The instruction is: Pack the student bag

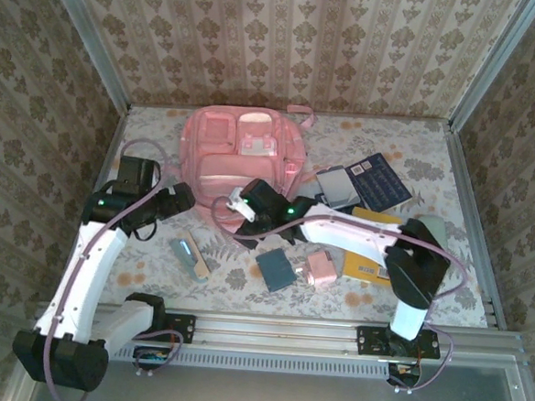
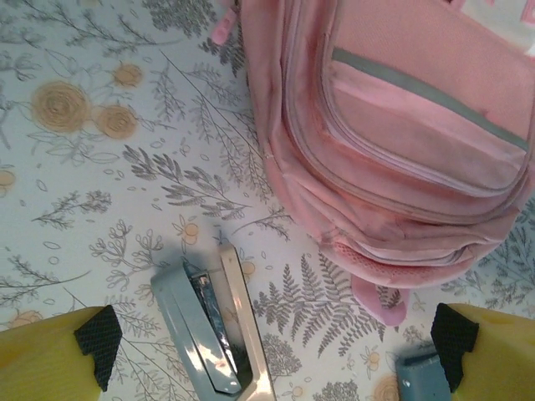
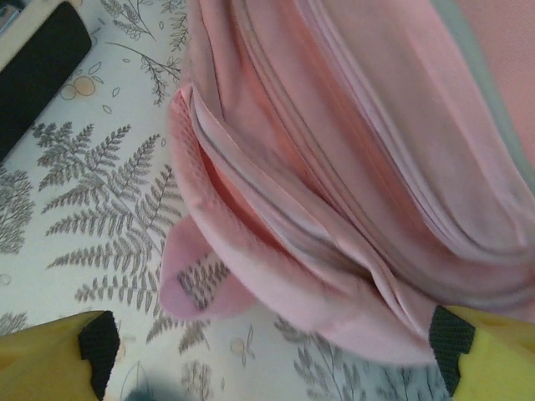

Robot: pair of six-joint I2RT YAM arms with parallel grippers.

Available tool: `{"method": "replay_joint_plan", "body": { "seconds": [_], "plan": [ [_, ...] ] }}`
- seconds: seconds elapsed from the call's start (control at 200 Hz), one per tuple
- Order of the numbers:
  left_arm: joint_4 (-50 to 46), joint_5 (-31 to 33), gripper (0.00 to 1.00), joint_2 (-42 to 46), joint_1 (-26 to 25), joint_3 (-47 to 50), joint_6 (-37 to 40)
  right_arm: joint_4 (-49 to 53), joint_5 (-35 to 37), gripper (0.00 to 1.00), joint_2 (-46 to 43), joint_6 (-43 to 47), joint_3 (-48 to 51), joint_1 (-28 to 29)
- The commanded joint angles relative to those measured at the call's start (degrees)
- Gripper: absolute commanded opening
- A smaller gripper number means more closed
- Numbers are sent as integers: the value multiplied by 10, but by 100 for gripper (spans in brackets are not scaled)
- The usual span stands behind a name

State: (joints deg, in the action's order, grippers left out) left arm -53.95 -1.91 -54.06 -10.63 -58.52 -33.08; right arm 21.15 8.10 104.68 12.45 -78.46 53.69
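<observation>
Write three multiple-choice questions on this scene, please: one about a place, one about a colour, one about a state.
1. Where does the grey stapler lie? A. on the table, nearer the arms than the student bag; B. on the bag; C. inside the bag.
2. What colour is the bag? A. green; B. pink; C. black.
3. How is the left gripper? A. shut on the stapler; B. open; C. shut on a strap.
Answers: 1 A, it rests on the cloth before the bag; 2 B, its fabric is pink; 3 B, its fingers stand wide apart, gripping nothing.
</observation>
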Motion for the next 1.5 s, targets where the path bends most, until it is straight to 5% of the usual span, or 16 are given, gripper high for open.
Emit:
{"method": "replay_joint_plan", "body": {
  "seconds": [0.0,0.315,0.675,0.745,0.975,1.12,1.495],
  "plan": [
    [11,30,100,34,4,20,-8,42,-22,89,69,54,-97,-12],
    [29,64,100,101,-9,62,13,129,-44,84,229,31,-266,-28],
    [32,48,100,103,-10,73,7,144,-99,75,284,5,-290,-29],
    [34,42,100,100,-10,74,4,149,-106,67,290,3,-292,-33],
    [37,40,100,96,-10,76,1,145,-118,18,269,5,-269,-46],
    [41,31,100,85,-10,74,0,110,-119,1,215,7,-220,-66],
    [47,-4,100,44,-11,62,-11,-31,-180,0,65,-1,-52,-105]
  ]
}}
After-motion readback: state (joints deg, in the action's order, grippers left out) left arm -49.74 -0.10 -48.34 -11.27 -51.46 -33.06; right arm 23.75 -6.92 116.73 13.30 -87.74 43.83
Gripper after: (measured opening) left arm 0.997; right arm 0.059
